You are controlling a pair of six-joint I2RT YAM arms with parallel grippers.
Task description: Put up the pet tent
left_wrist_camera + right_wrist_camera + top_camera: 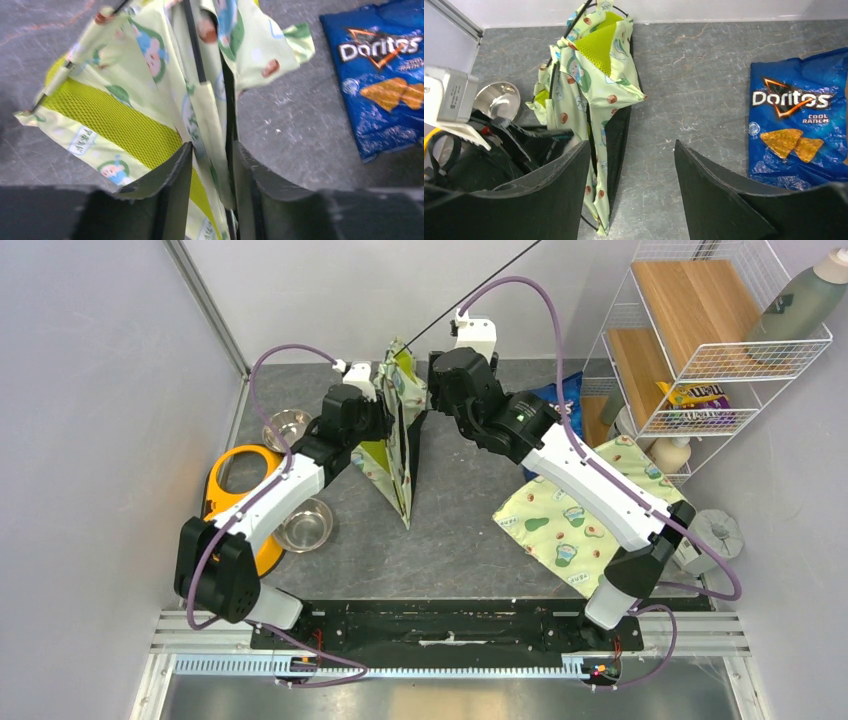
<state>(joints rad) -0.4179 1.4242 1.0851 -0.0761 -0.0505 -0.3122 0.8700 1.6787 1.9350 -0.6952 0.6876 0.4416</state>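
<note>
The pet tent [401,440] stands collapsed flat on edge at the middle back of the table, avocado-print fabric with lime mesh and thin black poles; one pole [480,285] sticks up past the back wall. My left gripper [380,423] presses in from the left. In the left wrist view its fingers [212,148] are pinched on folded layers of the tent [150,65] and a black pole. My right gripper [436,390] hovers just right of the tent top, open with nothing between the fingers [631,146]; the tent [594,85] hangs beside its left finger.
A blue Doritos bag [560,395] lies at the back right, next to a white wire rack [700,330]. A flat avocado-print pad [565,525] lies under the right arm. Two steel bowls [286,426] [305,525] and an orange feeder [240,480] sit at the left.
</note>
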